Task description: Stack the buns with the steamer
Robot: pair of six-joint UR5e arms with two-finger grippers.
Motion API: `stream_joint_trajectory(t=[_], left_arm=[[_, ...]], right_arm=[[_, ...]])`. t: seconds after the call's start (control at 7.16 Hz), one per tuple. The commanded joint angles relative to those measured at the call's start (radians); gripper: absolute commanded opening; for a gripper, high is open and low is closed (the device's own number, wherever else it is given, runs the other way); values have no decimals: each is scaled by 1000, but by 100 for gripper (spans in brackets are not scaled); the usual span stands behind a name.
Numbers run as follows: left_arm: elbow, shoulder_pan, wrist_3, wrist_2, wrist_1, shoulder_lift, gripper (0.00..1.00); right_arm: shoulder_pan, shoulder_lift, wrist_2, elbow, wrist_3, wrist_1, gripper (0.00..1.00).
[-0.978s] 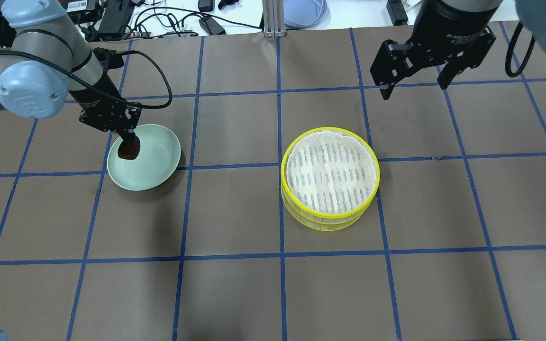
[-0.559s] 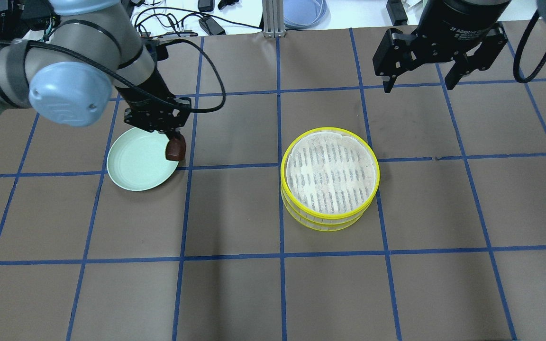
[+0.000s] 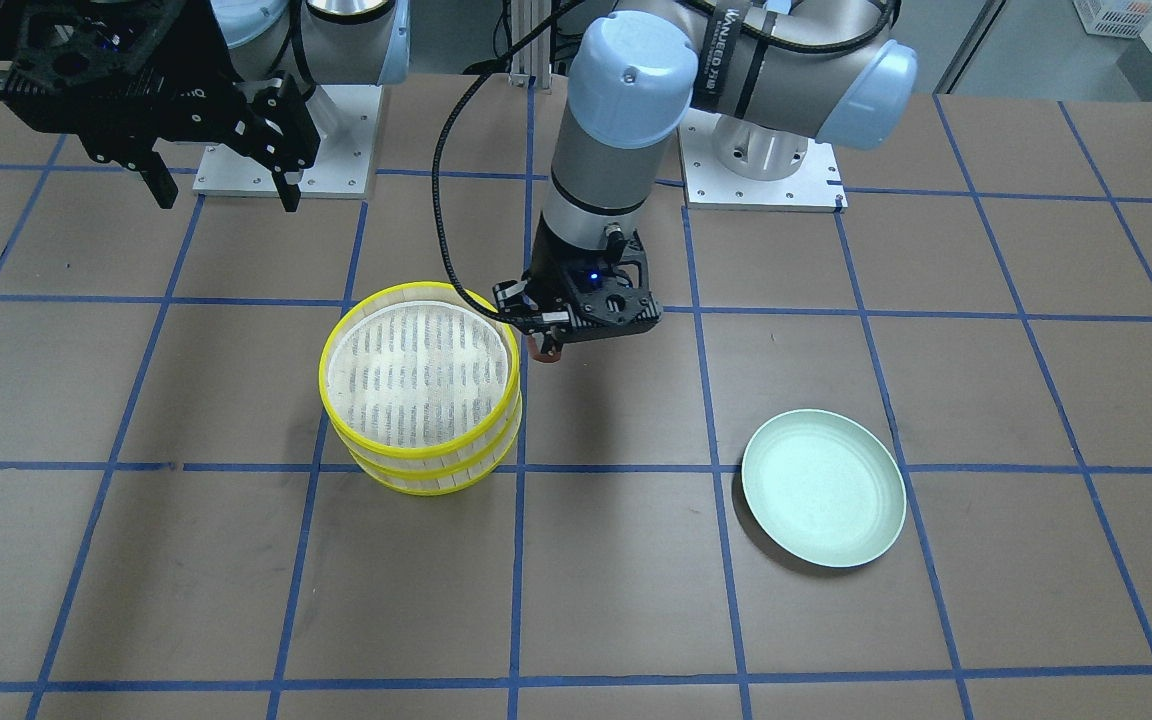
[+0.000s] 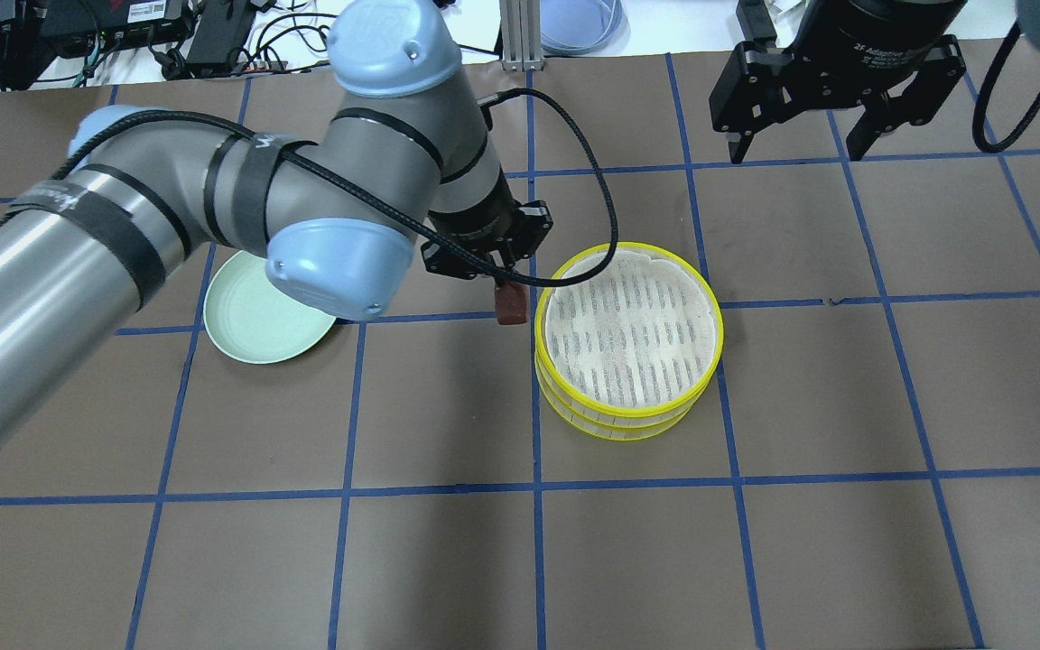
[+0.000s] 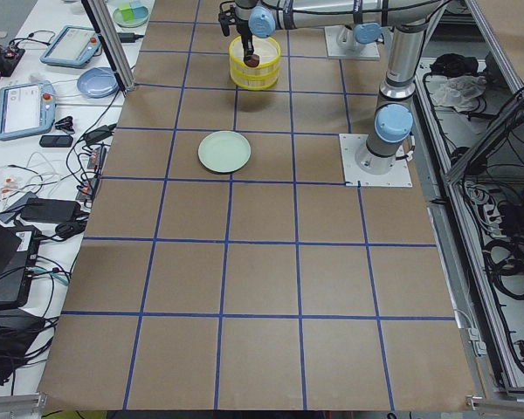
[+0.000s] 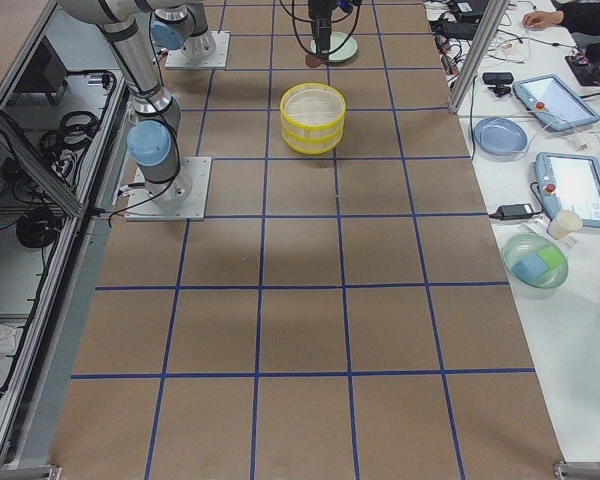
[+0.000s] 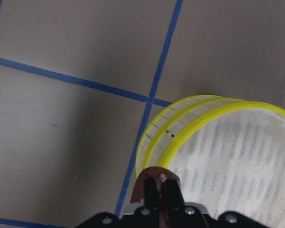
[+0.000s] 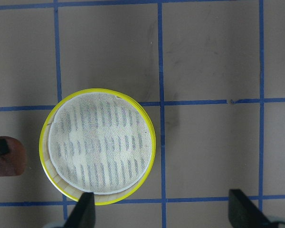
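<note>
**Red-brown bun on its way to the top steamer tray**

Read the overhead view from its left. The pale green plate (image 4: 254,325) lies at centre left on the tabletop (image 4: 439,560). Next, the left fingers (image 4: 502,291) are clamped tight on the red-brown bun (image 4: 510,311). It hangs from their tips just beside the left rim of the stacked steamer trays (image 4: 628,329) at centre, off the tabletop and not yet over the white liner. At the upper right, the right fingers (image 4: 738,144) are spread wide and hold nothing. You look to be mid-carry: take the bun rightward over the yellow rim, high enough to clear it, then lower it onto the liner and release. No cream bun shows in any view.
</note>
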Motion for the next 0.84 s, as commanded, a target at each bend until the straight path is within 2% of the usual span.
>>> stream_joint_trajectory(t=[0.0, 0.14, 0.42, 0.56, 0.7], left_arm=[[0, -83, -84, 1, 105, -54, 0], [1, -103, -86, 56, 112, -74, 0], [21, -119, -110, 61, 155, -99, 0], [24, -134, -139, 61, 159, -110, 23], [24, -140, -148, 61, 157, -116, 71]], right_arm=[[-1, 0, -1, 0, 0, 0, 100], [-2, 1, -9, 0, 0, -4, 100], [-2, 0, -9, 0, 0, -3, 100], [-2, 1, -5, 0, 0, -1, 100], [-2, 2, -3, 0, 0, -3, 100]])
